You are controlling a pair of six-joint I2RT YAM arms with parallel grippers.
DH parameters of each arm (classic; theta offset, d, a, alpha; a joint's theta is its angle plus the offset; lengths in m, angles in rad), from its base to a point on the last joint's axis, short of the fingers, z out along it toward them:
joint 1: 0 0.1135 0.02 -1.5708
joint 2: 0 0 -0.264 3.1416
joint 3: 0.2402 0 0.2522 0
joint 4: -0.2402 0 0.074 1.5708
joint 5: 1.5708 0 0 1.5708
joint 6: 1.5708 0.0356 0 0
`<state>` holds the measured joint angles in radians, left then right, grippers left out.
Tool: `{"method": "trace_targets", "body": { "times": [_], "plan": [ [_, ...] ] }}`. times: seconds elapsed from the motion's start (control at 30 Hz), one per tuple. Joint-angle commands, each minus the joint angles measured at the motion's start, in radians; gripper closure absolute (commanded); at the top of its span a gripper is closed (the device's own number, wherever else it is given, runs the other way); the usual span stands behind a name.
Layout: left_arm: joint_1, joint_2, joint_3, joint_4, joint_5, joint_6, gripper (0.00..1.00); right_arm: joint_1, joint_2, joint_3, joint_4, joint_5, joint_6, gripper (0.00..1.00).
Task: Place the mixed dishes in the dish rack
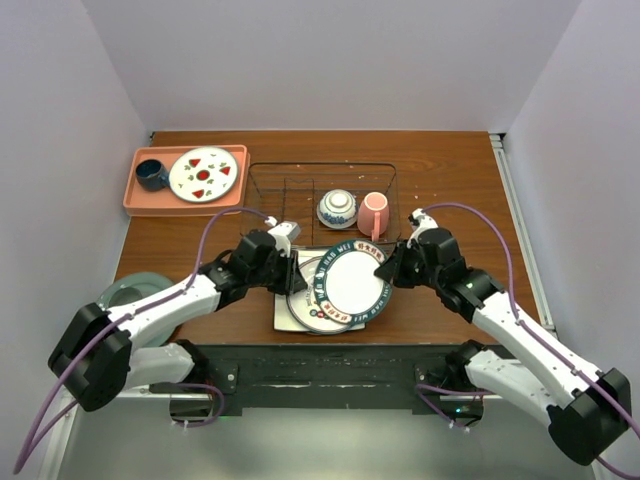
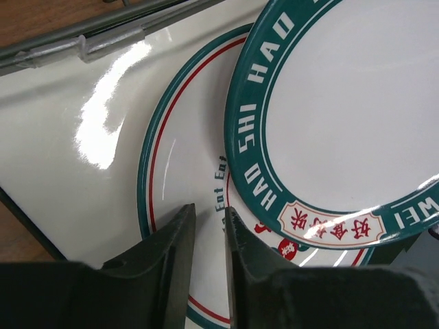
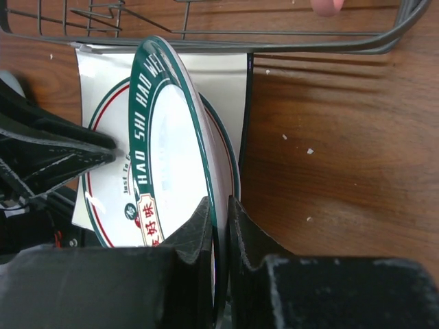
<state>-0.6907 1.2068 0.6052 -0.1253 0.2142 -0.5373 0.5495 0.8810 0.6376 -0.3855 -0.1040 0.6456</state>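
The right claw (image 3: 219,205) pinches the tilted lettered plate (image 3: 171,151) (rim only).

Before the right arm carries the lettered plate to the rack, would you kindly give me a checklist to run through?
1. Grip: right fingers pinch the rim of the round white plate with green lettered rim: ok.
2. Release: left fingers parted, holding nothing, beside that plate: ok.
3. Plate free of the red-ringed round plate beneath: cannot tell; it is tilted, but its lower edge is hidden.
4. Free slots in the dark wire dish rack: ok, the left compartments hold no dishes.
5. Path: blue-and-white patterned bowl and pink mug stand in the rack's right part, behind the plate: not ok; probably steer left.
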Motion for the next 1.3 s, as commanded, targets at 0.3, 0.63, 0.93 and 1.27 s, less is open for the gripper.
{"method": "trace_targets", "body": {
  "times": [0.3, 0.63, 0.93, 1.27],
  "plan": [
    [0.014, -0.127, 0.134, -0.161, -0.188, 0.049, 0.32, -0.002, 0.053, 0.342, -0.084, 0.026, -0.201, 1.00],
    [0.079, -0.230, 0.235, -0.252, -0.245, 0.042, 0.18, -0.002, 0.332, 0.796, -0.012, 0.151, -0.425, 1.00],
    [0.175, -0.210, 0.268, -0.293, -0.225, 0.042, 0.16, 0.000, 0.613, 1.065, 0.206, 0.090, -0.877, 1.00],
    [0.189, -0.211, 0.263, -0.306, -0.219, 0.026, 0.15, -0.002, 0.780, 1.072, 0.414, -0.055, -1.280, 1.00]
  ]
}}
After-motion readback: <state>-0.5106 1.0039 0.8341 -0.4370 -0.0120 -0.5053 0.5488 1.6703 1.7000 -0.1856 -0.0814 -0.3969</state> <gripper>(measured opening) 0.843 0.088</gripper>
